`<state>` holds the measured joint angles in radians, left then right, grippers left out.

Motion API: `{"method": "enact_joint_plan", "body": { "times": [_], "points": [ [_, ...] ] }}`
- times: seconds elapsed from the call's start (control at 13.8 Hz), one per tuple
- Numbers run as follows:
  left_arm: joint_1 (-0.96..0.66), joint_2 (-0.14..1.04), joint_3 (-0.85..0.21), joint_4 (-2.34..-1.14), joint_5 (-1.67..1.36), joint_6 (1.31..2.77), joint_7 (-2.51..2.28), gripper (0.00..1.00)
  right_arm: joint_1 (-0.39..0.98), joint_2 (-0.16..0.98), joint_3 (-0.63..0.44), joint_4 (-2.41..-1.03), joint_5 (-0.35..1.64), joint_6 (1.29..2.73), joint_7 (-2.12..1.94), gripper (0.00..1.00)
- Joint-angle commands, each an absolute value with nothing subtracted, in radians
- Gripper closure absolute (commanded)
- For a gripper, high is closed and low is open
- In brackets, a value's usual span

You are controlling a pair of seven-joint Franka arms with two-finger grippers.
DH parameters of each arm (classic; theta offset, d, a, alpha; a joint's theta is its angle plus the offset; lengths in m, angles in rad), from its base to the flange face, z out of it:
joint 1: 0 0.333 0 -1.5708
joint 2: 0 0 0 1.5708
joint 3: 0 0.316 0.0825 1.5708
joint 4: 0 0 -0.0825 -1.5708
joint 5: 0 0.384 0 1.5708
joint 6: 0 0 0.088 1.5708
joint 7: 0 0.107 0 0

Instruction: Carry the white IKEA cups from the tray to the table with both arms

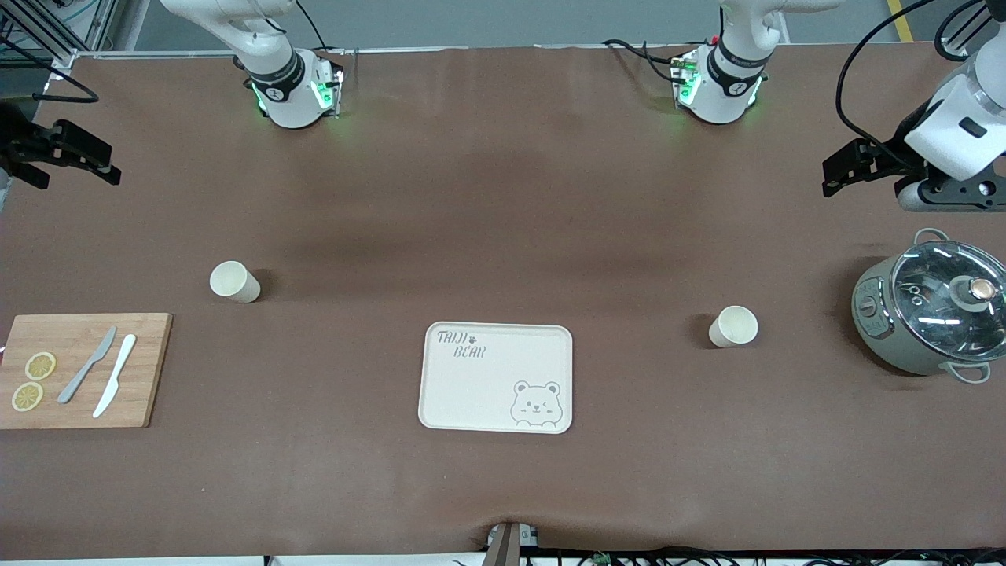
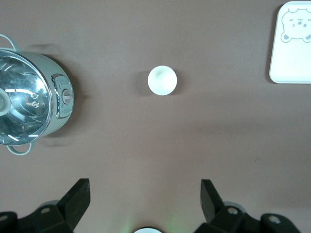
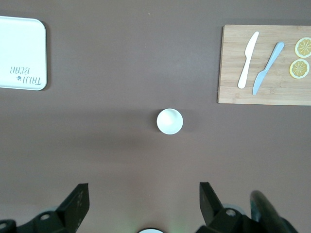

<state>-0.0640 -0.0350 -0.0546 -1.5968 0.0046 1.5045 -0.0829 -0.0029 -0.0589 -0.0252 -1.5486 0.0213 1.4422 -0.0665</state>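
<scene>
Basically done: left hand and right hand hang empty, jaws spread wide, over opposite ends of the bench. Both white cups sit upright on the bench, one between tray and pot, the other near the cutting board. Tray's bare, so I'd park both arms high and wide, no sweep near either cup.

Both cups are off the tray now. One cup stands on the table toward the right gripper, the other cup toward the left gripper. Both grippers sit wide open, up in the air, each well apart from its cup.
</scene>
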Motion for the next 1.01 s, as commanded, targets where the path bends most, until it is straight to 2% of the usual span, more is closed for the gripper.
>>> {"method": "enact_joint_plan", "body": {
  "times": [0.0, 0.94],
  "points": [
    [-0.067, -0.043, -0.054, -1.597, -0.002, 1.509, -0.092, 0.00, -0.017, -0.051, -0.020, -1.526, 0.012, 1.430, -0.078, 0.00],
    [-0.068, -0.043, -0.075, -1.598, 0.000, 1.508, -0.132, 0.00, -0.005, -0.049, -0.015, -1.526, 0.015, 1.420, -0.078, 0.00]
  ]
}}
